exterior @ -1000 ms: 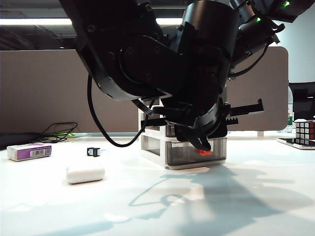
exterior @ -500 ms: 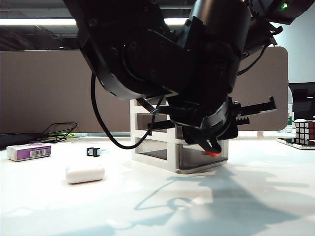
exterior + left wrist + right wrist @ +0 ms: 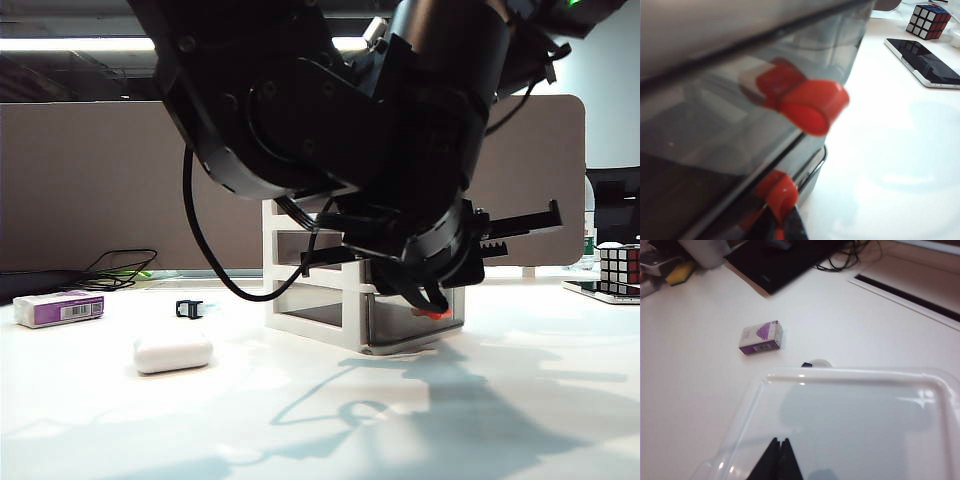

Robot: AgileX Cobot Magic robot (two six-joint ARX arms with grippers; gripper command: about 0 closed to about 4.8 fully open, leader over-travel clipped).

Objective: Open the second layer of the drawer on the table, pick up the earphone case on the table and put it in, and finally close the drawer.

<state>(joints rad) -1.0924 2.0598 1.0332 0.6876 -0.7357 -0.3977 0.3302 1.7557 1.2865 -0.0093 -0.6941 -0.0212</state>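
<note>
Left end effector (image 3: 782,227) pressed together at front of drawer (image 3: 330,290), tips by lowest red handle (image 3: 777,192); middle layer (image 3: 715,125) shut. Right end effector (image 3: 776,460) pressed together above drawer's clear top (image 3: 850,405). Worktop (image 3: 300,420) white, glossy, arm shadows; beige partition behind, ceiling strip light. Count: one case (image 3: 173,352) lying left of drawer, well apart; one purple box (image 3: 58,308); one black clip (image 3: 189,309); one cube (image 3: 619,266); one phone (image 3: 922,62). Versus a second ago: drawer slid left and turned; case unmoved.
</note>
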